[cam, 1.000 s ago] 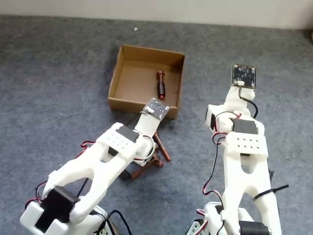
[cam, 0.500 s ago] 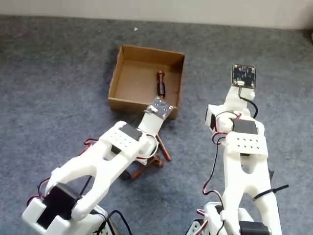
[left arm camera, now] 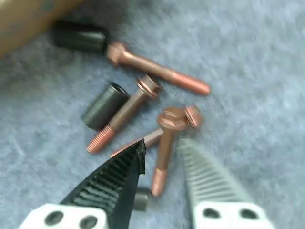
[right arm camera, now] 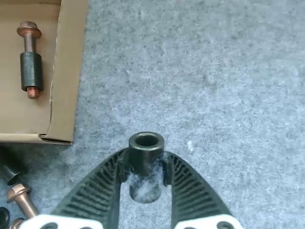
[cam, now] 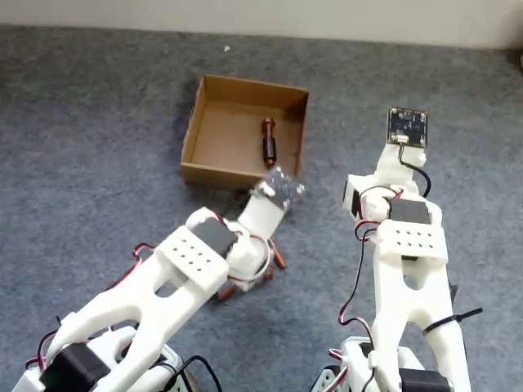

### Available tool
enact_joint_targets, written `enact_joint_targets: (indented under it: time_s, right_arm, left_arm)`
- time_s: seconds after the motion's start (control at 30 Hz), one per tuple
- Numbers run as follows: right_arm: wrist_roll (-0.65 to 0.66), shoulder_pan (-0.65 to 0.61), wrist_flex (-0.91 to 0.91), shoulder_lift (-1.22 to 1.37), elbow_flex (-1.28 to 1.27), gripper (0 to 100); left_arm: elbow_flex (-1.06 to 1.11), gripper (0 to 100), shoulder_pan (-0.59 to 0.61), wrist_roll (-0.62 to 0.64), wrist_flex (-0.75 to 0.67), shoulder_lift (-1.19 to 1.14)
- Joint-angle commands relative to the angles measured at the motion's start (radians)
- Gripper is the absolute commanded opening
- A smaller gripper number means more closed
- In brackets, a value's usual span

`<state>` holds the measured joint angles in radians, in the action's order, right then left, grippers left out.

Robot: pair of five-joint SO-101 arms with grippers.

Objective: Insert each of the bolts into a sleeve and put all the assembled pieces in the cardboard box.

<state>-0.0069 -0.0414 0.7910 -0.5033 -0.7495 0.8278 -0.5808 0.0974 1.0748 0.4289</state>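
Left gripper point(left arm camera: 162, 142) hangs right over the heap of bolts beside the cardboard box point(cam: 193, 122), jaws spread wide and empty, straddling the shaft of one copper bolt point(left arm camera: 164, 150). Here's the trouble: that bolt lies across a second bolt point(left arm camera: 193, 116), heads side by side, with a third bolt point(left arm camera: 125, 112) and a loose black sleeve point(left arm camera: 104, 106) just beside them. Close here and the dark jaw may catch the shaft underneath as well, dragging two out together or flicking one across the grey carpet point(cam: 98, 98). A grip near the threaded tip could also let the bolt swing, spoiling the line-up for insertion.

Over on the other side, the right gripper point(right arm camera: 145, 158) has its jaws clamped on an upright sleeve point(right arm camera: 146, 145), bore open towards the wrist camera, ready to receive. The hold looks low on that sleeve, so a sideways push from an off-centre bolt might tip it or squeeze it out. One assembled piece point(cam: 268, 140) lies in the box; several bolts wait outside.
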Motion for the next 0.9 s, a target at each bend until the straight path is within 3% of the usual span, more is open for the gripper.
enact_joint_targets:
  time_s: [0.0, 0.33, 0.5, 0.8, 0.87]
  right_arm:
    - [0.000, 0.012, -0.028, -0.042, 0.013, 0.6]
    - [0.000, 0.012, -0.028, -0.042, 0.013, 0.6]
    - [0.000, 0.008, -0.028, -0.042, 0.013, 0.6]
    - [0.000, 0.007, -0.028, -0.042, 0.012, 0.6]
    - [0.000, 0.007, -0.028, -0.042, 0.012, 0.6]
  left_arm:
    - [0.005, 23, -0.008, 0.009, 0.006, 0.035]
    - [0.108, 19, -0.008, 0.005, -0.161, 0.033]
    - [0.114, 18, -0.008, 0.005, -0.170, 0.013]
    - [0.007, 18, -0.008, 0.006, -0.190, -0.231]
    - [-0.012, 14, -0.008, 0.005, -0.190, -0.249]
